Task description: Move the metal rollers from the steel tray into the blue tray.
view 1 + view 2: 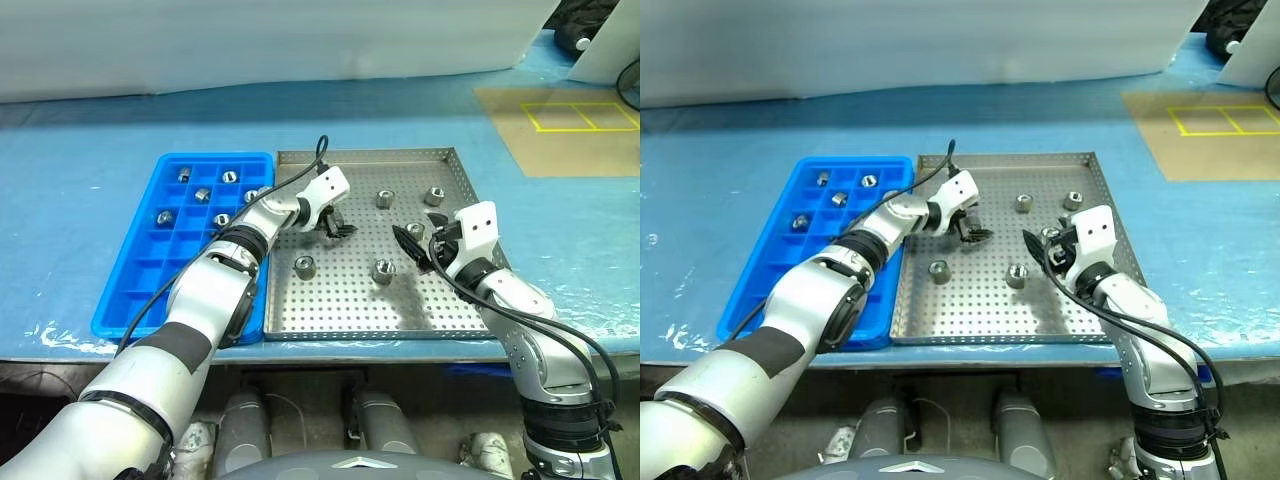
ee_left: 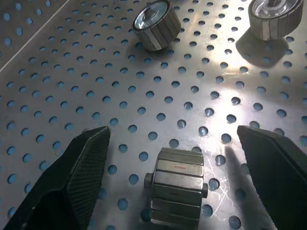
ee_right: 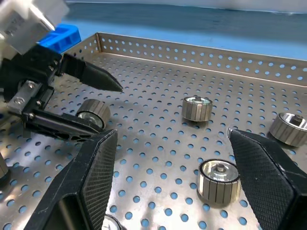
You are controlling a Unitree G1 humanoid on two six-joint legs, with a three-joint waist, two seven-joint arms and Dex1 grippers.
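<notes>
Over steel tray [image 1: 440,310], left hand [image 1: 335,228] open, angled down

Silver-white arms, black cables, black-fingered left tool [image 1: 337,228]

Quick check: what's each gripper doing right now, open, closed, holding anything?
Left gripper: open, empty, straddling a roller on the steel tray.
Right gripper: open, empty.

The two head views look forward and down from above the near table edge, taking in the blue tray [image 1: 140,285] on the left and the steel tray [image 1: 450,315] on the right. Each wrist view sits close and low over the steel tray's perforated floor, which all views share.
</notes>
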